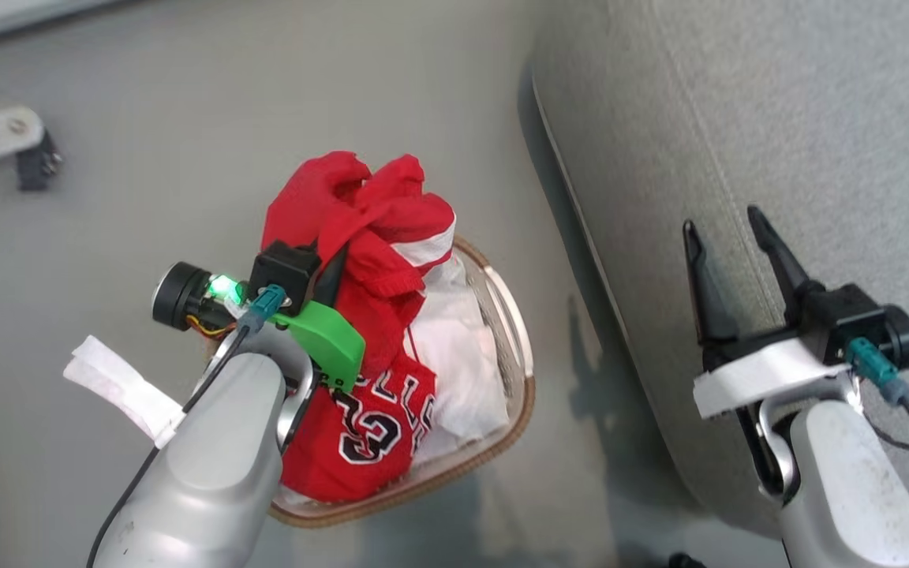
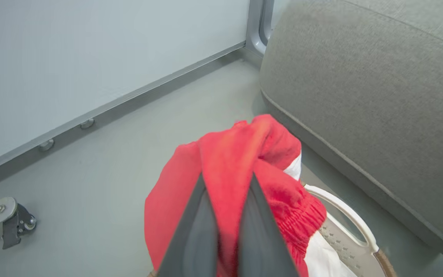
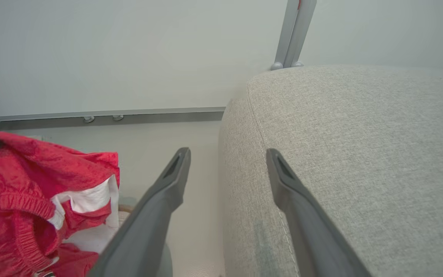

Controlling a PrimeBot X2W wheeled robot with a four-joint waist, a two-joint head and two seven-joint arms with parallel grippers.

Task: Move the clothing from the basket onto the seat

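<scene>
We see the plain red garment (image 1: 360, 213), white-trimmed, bunched up and raised over the small oval woven basket (image 1: 514, 426), pinched in the left gripper (image 2: 227, 175). The red "BULLS 23" jersey (image 1: 368, 430) lies crumpled inside the basket. The grey couch cushion (image 1: 778, 118) sits just beside the basket.

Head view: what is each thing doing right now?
Small oval woven basket: upright on floor.
Plain red garment with white trim: bunched, held up over basket.
Red "BULLS 23" jersey: lying in basket.
Large grey fabric seat: bare where visible.
Left gripper: shut on plain red garment.
Right gripper: open, holding nothing.
</scene>
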